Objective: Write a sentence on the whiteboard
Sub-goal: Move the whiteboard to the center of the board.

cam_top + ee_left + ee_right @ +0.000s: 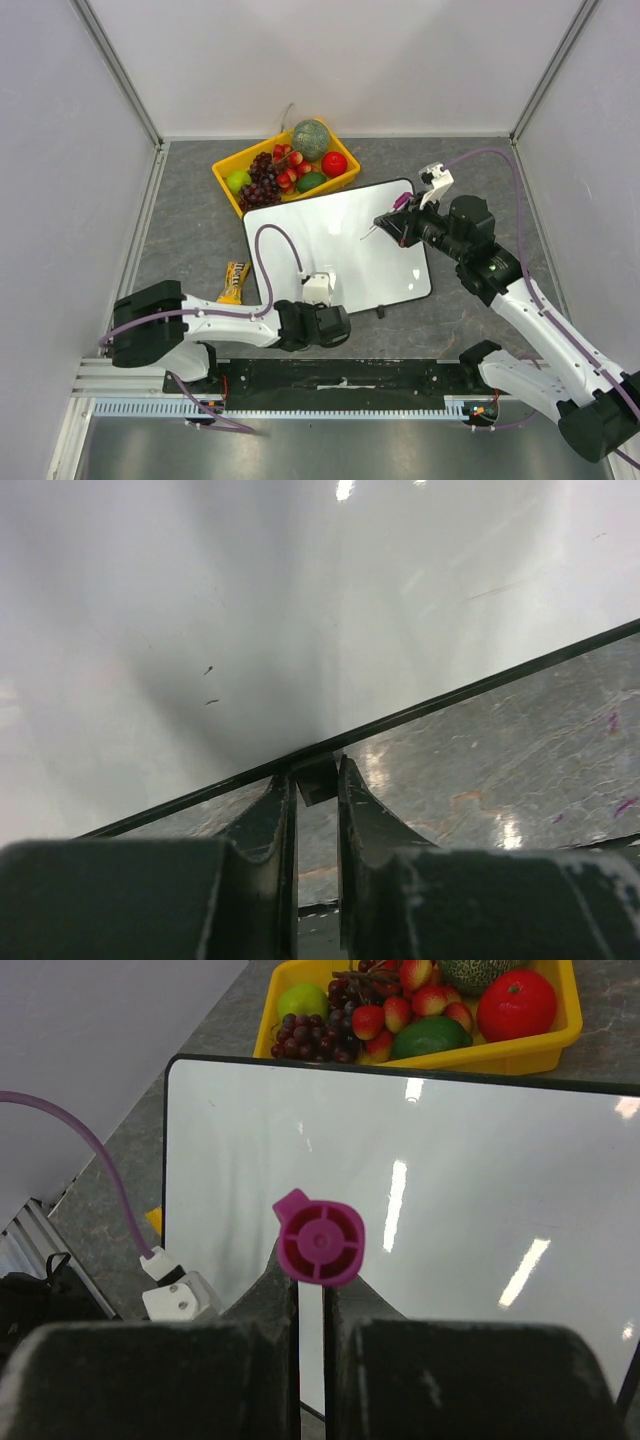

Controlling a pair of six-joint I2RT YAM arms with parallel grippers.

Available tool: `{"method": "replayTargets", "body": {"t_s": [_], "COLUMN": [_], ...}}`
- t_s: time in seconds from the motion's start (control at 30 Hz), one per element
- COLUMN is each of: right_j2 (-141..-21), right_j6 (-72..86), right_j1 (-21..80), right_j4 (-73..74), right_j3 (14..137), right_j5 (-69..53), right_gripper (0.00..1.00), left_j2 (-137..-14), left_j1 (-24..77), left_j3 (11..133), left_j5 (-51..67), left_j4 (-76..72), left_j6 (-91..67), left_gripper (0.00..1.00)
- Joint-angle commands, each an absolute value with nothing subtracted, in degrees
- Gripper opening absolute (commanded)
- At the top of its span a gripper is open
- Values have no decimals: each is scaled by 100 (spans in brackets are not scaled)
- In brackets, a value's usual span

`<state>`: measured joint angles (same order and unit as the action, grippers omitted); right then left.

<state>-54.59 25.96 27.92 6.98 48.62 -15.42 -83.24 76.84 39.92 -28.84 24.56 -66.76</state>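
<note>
The whiteboard (340,245) lies flat in the middle of the table, glossy and blank (450,1210). At its near long edge my left gripper (318,292) has its jaws closed in on a small black clip (317,778) on the board's rim (480,685), one finger against each side of it. Over the board's right part my right gripper (400,222) is shut on a magenta marker (402,203). In the right wrist view the marker's round end (320,1240) sticks up between the fingers (275,1290), and its tip is hidden.
A yellow tray (225,178) of fruit touches the board's far edge (500,1057). A yellow candy packet (234,280) lies left of the board. A second black clip (380,312) sits at the near edge. The left arm's purple cable (275,235) arcs over the board. Walls enclose the table.
</note>
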Motion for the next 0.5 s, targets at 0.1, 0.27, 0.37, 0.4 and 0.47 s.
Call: {"method": "replayTargets", "body": {"t_s": [0.1,0.27,0.37,0.4,0.47], "right_j2": [-5072,-5027,-5001,-4992,-4983], "right_j6": [2566,2540,2531,2523,2514], "right_j1": [2725,2725,2716,2716,2707], "right_j4": [615,721,747,764,782], "right_j3": [4869,4904,4896,4896,4896], "right_j5": [-1486,-1494,-1468,-1476,-1476], "right_gripper": [0,0,0,0,0], "left_j2": [-9087,-9316,-9413,-9430,-9457], "left_j1": [7699,7725,7725,7726,7752], "left_j3": [4728,4974,5106,5150,5203], "left_j5": [-2470,-2294,-2207,-2171,-2101], "left_j4": [2241,2259,2250,2276,2294], "left_j6": [-6170,-6249,-6197,-6170,-6161], "left_gripper": [2,2,2,2,2]}}
